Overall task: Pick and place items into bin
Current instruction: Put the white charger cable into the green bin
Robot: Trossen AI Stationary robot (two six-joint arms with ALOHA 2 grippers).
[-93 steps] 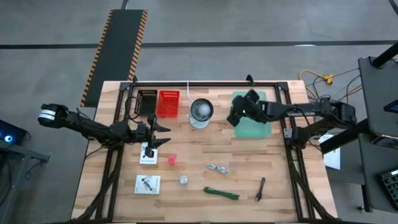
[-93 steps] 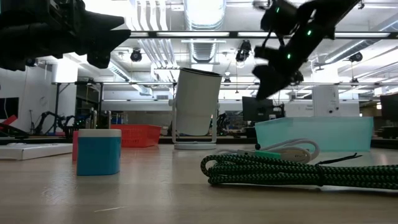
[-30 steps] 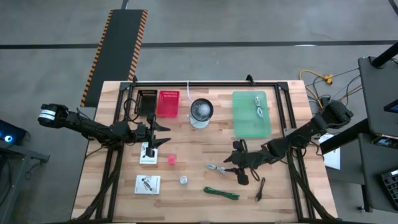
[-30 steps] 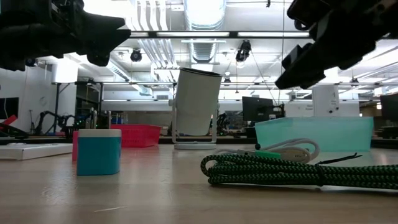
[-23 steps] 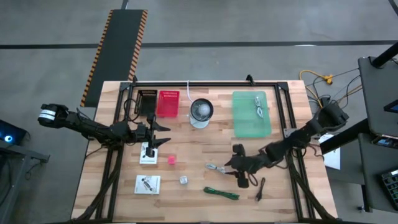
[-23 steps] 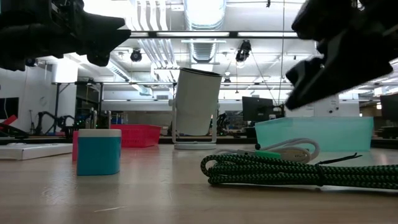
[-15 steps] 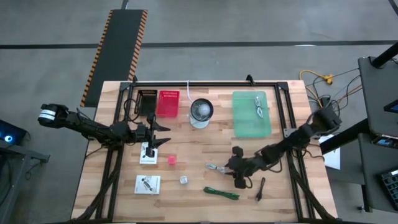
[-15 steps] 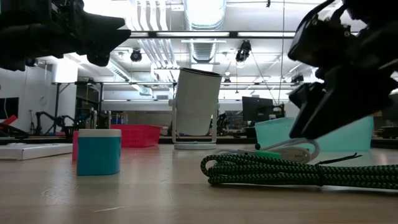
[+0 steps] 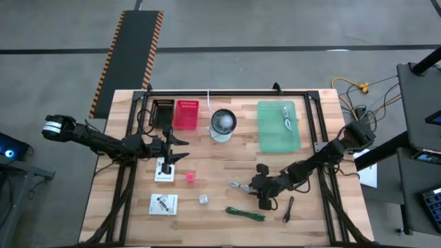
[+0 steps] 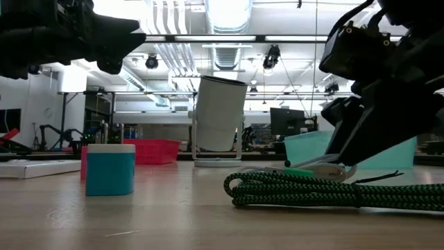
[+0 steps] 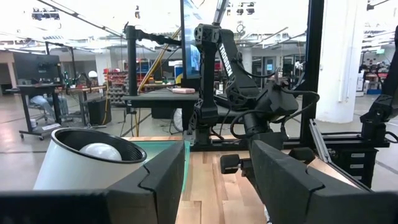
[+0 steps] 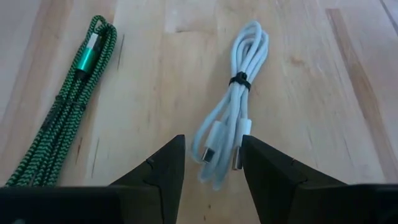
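Note:
My right gripper (image 9: 249,187) is open and low over the table. In the right wrist view its fingers stand on either side of the plug end of a bundled white cable (image 12: 231,106), and I see no touch. A green braided cable (image 9: 245,213) lies just nearer, and a bundled black cable lies to the right. A red cube (image 9: 189,177), a white-topped blue cube (image 9: 204,199) and two white cards (image 9: 163,204) rest on the wood. The green bin (image 9: 270,138) holds a silvery piece (image 9: 286,117). My left gripper (image 9: 182,149) hovers open above the far card (image 9: 164,169).
A round white lamp (image 9: 222,122), a red basket (image 9: 186,114) and a dark box (image 9: 163,111) stand along the far edge. Black frame rails (image 9: 318,148) run down both sides of the table. Bare wood lies between the bin and the cables.
My right gripper has moved down and slightly toward the table's near-left, settling over the white cable's end. It has stayed open. The left arm and all the items have kept still.

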